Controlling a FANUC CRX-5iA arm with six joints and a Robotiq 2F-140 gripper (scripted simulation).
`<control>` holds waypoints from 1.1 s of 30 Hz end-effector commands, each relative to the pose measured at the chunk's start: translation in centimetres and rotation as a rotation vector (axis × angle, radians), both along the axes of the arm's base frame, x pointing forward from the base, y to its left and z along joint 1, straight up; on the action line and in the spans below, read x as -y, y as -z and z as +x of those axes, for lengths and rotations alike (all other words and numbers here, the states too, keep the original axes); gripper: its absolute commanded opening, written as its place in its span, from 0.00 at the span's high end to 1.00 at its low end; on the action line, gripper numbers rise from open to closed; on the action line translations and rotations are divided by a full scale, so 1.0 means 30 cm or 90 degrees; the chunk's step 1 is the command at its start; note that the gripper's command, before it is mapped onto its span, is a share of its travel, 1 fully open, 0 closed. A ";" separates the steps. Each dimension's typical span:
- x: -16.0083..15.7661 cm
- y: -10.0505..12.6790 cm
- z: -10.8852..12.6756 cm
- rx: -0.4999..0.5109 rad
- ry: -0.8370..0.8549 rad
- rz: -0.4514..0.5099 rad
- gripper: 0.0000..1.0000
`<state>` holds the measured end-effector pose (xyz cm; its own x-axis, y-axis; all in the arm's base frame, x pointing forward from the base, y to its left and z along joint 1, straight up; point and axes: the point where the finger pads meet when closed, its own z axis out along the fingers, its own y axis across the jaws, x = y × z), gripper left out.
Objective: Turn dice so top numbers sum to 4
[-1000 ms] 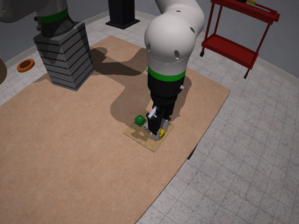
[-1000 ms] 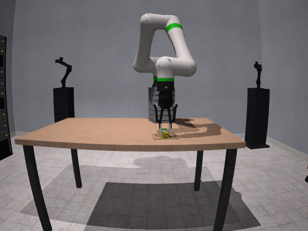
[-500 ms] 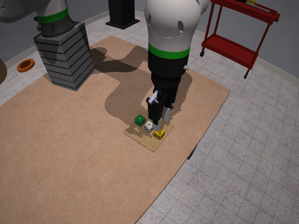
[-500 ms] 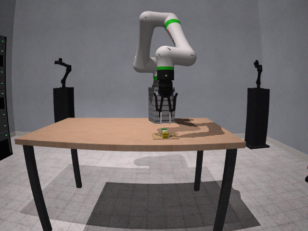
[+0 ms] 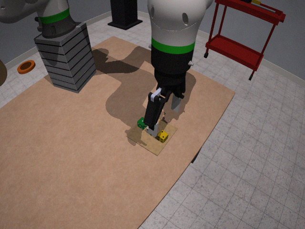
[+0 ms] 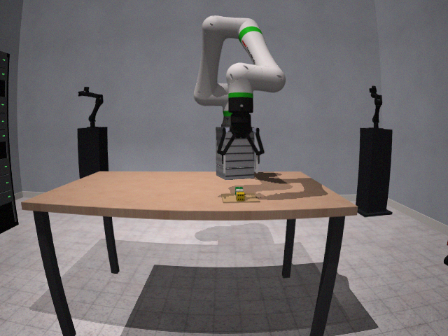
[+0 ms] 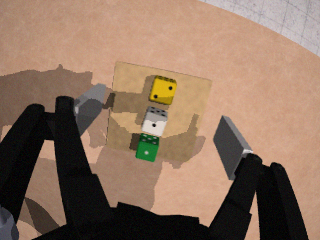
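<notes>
Three dice lie in a row on the small tan mat (image 7: 194, 103) (image 5: 150, 145) (image 6: 250, 199). The yellow die (image 7: 163, 90) (image 5: 162, 136) (image 6: 240, 197) is at one end, the white die (image 7: 155, 120) in the middle, and the green die (image 7: 148, 147) (image 5: 141, 122) (image 6: 239, 188) close to the mat's edge. The dice stand close together. My gripper (image 7: 161, 113) (image 5: 164, 119) (image 6: 239, 152) is open and empty, well above the dice, with a finger on either side of the row. In the top view one finger hides the white die. The pips are clear enough to read in the wrist view.
The mat lies near the wooden table's (image 5: 61, 148) (image 6: 144, 195) front edge. The arm's grey ribbed pedestal (image 5: 65, 59) (image 6: 235, 164) stands at the back. A red cart (image 5: 234, 49) and an orange ring (image 5: 25, 66) are on the floor beyond.
</notes>
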<state>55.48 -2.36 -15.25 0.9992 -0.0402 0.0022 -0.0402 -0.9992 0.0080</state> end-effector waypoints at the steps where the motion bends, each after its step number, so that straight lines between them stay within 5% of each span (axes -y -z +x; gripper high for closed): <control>1: 0.000 -0.001 0.001 0.000 0.000 0.000 0.00; 18: 0.000 -0.008 0.001 0.000 0.000 0.000 0.00; 33: -0.001 -0.158 0.000 0.000 0.000 0.000 0.00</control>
<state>55.48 -2.33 -11.60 0.9992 -0.0402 0.0024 -0.0403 -0.9992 0.0080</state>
